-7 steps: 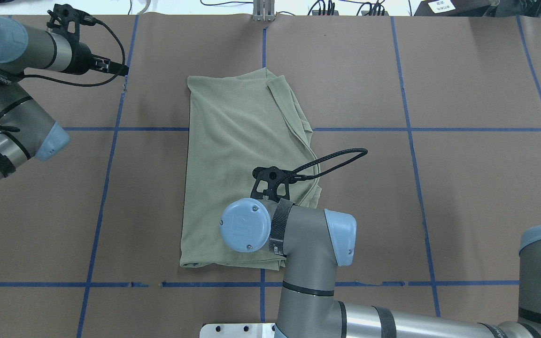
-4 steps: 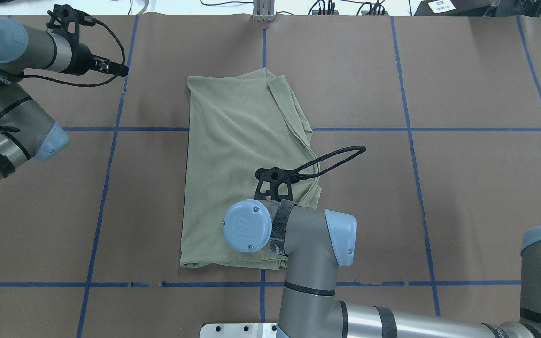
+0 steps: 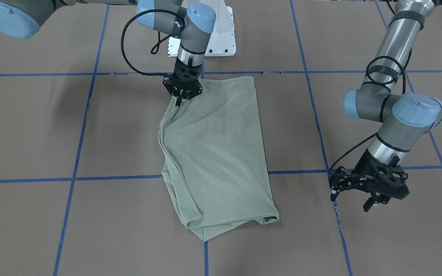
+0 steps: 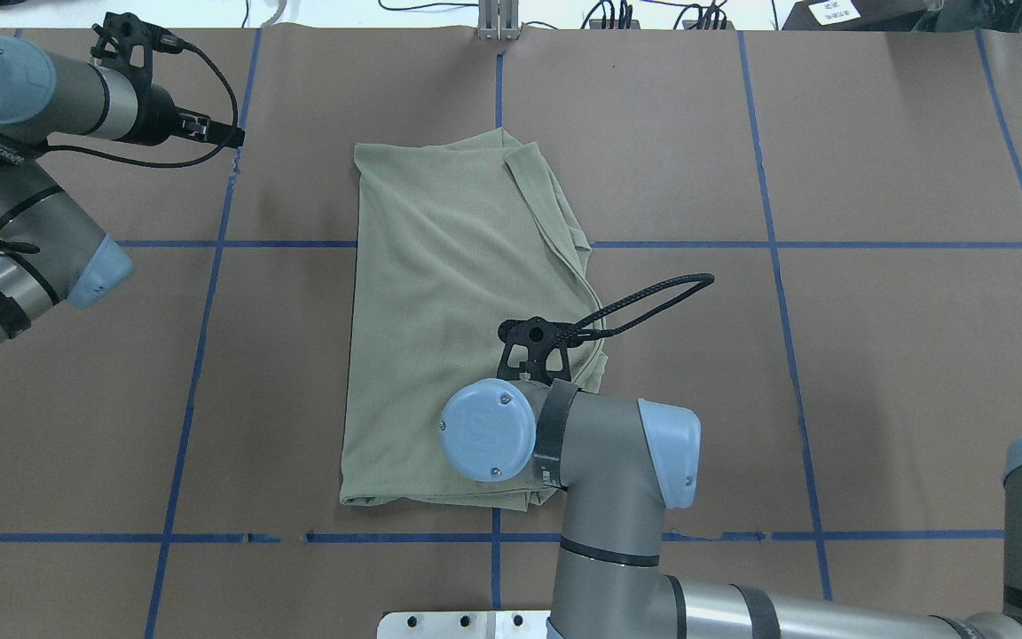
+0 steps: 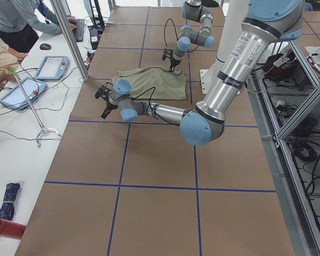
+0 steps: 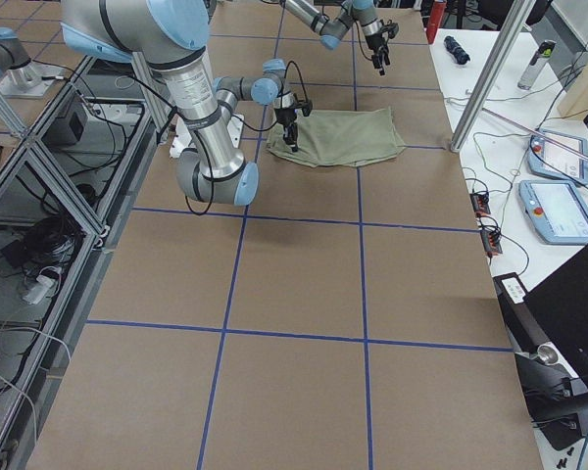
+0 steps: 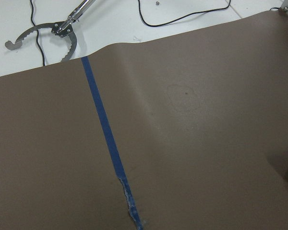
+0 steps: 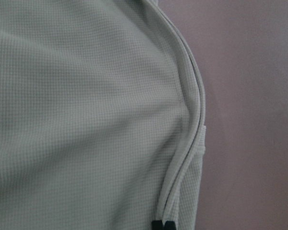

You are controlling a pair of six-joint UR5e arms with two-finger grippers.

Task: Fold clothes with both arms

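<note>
Near the robot, the right gripper [image 3: 178,100] is pinching the layered right edge of the half-folded shirt [image 4: 440,293] lying at the centre of the table [image 4: 875,373], likely to pull it outward a little and let go, while at the far left the left gripper [image 3: 349,198] is hovering splayed and empty, out of the way.

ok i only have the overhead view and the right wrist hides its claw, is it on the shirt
observer: yes, in the front-facing view the right claw points down onto the shirt, at its edge near the robot-side corner.
operator: shut or open
observer: the right wrist view shows its fingertips together, seemingly pinching the layered edge.
operator: left claw holding anything
observer: no, the front-facing view shows the left claw open over bare table, apart from the shirt.
</note>
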